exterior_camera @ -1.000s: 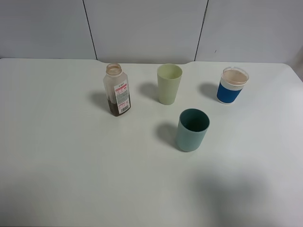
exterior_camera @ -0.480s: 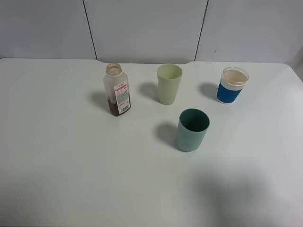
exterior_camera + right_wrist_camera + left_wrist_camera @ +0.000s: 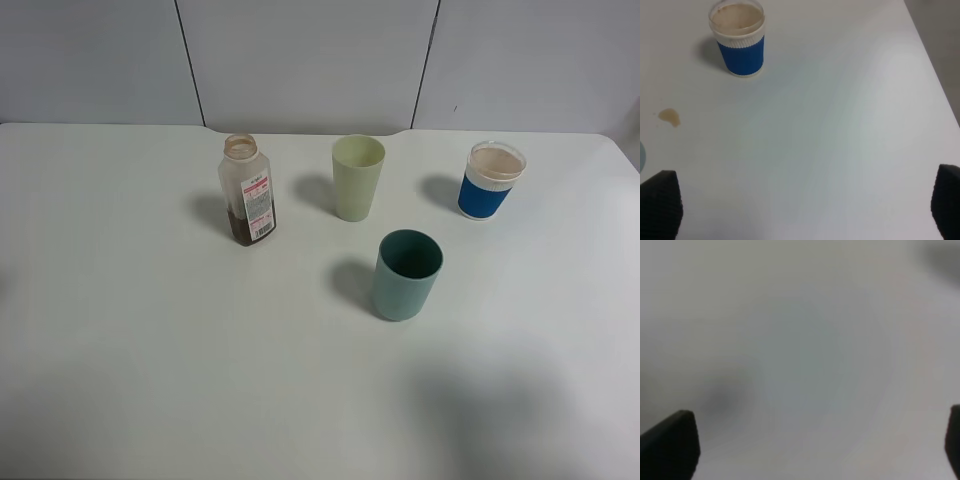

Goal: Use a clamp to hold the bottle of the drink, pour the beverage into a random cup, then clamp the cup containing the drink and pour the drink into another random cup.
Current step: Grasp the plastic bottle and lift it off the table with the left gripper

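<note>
Left gripper (image 3: 815, 437) hangs with its jaws spread wide and nothing between them. Only the two dark fingers (image 3: 667, 447) show at the edges of its camera, over a blurred stretch of white table (image 3: 140, 350). Right gripper (image 3: 802, 200) is likewise wide open and empty. A blue cup (image 3: 738, 40) with something light brown inside stands ahead of it, well apart, and a small brown stain (image 3: 670, 117) lies on the table nearer its fingers. The bottle (image 3: 248, 205) stands upright and uncapped, with a little dark drink at its bottom, well away from both grippers. Beside it stands a green cup (image 3: 358, 178). A teal cup (image 3: 407, 275) stands nearer the grippers' side of the table.
</note>
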`<state>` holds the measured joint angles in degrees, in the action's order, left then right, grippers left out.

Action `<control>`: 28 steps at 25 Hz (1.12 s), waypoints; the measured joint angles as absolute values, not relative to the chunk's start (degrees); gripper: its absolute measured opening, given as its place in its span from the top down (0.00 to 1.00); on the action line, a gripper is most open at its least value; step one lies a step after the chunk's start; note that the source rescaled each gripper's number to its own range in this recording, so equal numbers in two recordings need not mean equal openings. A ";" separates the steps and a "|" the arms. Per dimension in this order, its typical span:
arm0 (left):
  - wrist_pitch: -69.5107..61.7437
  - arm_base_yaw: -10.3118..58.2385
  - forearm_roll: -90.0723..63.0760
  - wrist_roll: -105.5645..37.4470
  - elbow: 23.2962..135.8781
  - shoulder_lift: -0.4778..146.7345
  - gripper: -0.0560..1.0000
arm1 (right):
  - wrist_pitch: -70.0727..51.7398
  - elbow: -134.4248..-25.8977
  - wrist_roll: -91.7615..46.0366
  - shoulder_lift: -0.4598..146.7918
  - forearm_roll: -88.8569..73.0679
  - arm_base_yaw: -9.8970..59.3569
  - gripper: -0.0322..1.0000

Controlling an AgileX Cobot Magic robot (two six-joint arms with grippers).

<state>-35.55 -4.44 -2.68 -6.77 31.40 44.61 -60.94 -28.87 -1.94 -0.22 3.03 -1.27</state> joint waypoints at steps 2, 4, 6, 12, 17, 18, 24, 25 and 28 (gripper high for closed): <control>-34.13 -4.44 -4.24 -8.47 31.40 48.71 0.00 | -60.94 -28.87 -1.94 -0.22 3.03 -1.27 0.00; -32.95 -4.44 -5.74 -10.02 31.40 52.10 0.00 | -60.94 -28.87 -1.94 -0.22 3.03 -1.27 0.00; -31.91 -4.44 -6.58 -10.64 31.40 55.21 0.00 | -60.94 -28.87 -1.94 -0.22 3.03 -1.27 0.00; -28.98 -0.85 -8.14 -9.65 31.40 62.55 0.00 | -60.94 -28.87 -1.94 -0.22 3.03 -1.27 0.00; -23.48 5.35 -8.42 -8.89 31.40 67.85 0.00 | -60.90 -28.87 -1.94 -0.22 3.03 -1.27 0.00; -22.39 6.69 -8.42 -8.89 31.40 69.10 0.00 | -60.90 -28.87 -1.94 -0.22 3.03 -1.27 0.00; -12.03 13.66 -6.31 -8.48 31.34 75.68 0.00 | -60.90 -28.87 -1.94 -0.22 3.03 -1.27 0.00; -10.19 14.65 -5.31 -8.15 31.14 76.52 0.00 | -60.90 -28.87 -1.94 -0.22 3.03 -1.27 0.00; -4.45 16.54 -1.58 -5.66 30.68 78.62 0.00 | -60.90 -28.87 -1.94 -0.22 3.03 -1.27 0.00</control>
<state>-4.45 16.54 -1.58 -5.66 30.68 78.62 -60.90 -28.87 -1.94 -0.22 3.03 -1.27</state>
